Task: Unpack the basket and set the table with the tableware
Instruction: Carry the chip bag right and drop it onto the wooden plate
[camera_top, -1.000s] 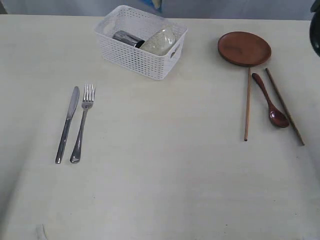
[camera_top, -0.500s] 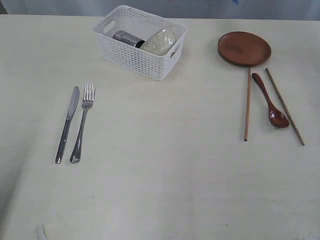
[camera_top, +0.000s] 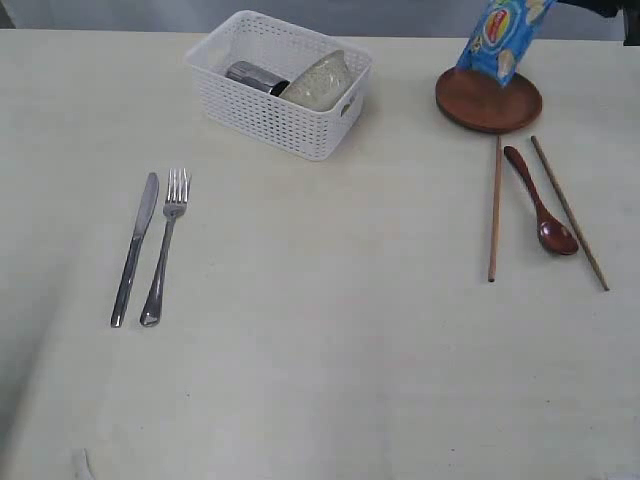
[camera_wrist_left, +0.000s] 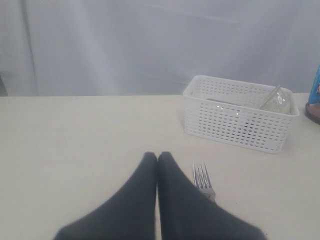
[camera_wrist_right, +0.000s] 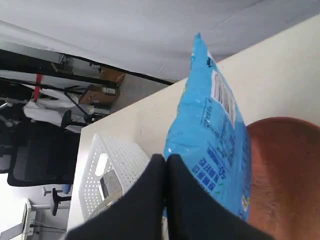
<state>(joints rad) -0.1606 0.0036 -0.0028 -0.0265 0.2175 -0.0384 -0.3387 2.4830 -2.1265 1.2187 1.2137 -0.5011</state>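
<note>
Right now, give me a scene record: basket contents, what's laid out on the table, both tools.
basket: white, holds steel mug and off-white bowl
table, exterior-view left: knife and fork side by side
table, exterior-view right: brown plate; wooden spoon between two chopsticks
chip bag: blue, hanging over the plate; contact unclear
left tool: shut, empty, out of the exterior view
right tool: shut on chip bag

Exterior looks steeply down; all views share the basket (camera_top: 270, 120).
</note>
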